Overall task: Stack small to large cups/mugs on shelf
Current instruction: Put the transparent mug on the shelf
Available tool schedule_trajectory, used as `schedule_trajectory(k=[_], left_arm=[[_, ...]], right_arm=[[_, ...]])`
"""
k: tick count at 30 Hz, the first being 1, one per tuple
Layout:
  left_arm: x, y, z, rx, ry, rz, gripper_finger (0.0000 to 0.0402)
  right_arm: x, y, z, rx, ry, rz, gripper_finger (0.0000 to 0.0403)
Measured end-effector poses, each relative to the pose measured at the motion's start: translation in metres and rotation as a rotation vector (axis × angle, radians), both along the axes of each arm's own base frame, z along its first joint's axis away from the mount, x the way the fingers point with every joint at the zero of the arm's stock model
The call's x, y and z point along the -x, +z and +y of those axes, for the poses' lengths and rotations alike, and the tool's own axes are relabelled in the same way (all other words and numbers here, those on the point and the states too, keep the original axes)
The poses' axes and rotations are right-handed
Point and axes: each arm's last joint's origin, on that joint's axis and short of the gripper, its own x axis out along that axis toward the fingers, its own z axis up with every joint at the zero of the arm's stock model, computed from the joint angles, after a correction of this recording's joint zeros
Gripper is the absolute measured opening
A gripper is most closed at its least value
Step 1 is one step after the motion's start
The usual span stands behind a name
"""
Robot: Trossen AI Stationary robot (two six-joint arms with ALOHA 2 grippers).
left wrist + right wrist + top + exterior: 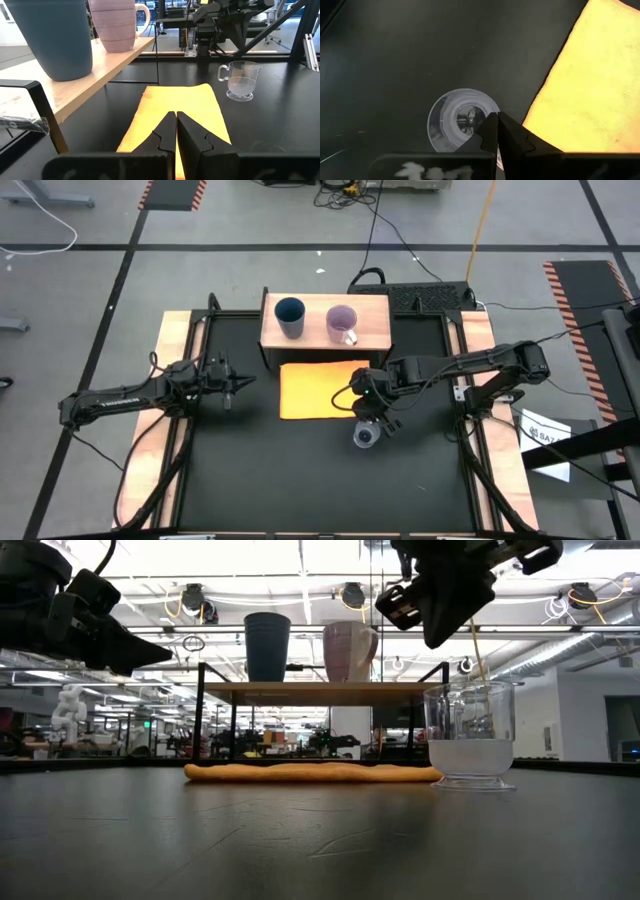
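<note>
The right wrist view looks down into the empty clear cup (464, 120) under the right gripper's (496, 122) clenched jaws; left gripper (176, 120) likewise clenched, holding nothing.

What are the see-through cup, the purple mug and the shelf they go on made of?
The clear cup looks like plastic or glass: fully transparent, glossy, with the room showing through it. The lilac mug seems glazed ceramic or stoneware, opaque with faint ridged bands; plastic is possible. The shelf has a pale wooden board with visible grain, on thin dark supports, likely metal.
</note>
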Motion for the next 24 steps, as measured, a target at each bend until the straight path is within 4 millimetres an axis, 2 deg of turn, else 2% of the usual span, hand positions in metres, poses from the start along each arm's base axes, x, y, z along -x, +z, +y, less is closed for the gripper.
schedule_trajectory(k=[6,24], left_arm=[[0.0000,0.0000,0.0000,0.000,0.000,0.000,0.0017],[0.0000,0.0000,0.0000,0.000,0.000,0.000,0.0017]], right_arm=[[-0.0007,0.0005,-0.0003,-0.010,-0.022,-0.002,0.0003],[-0.0005,0.0006,-0.0002,-0.045,-0.037,0.009,0.0060]])
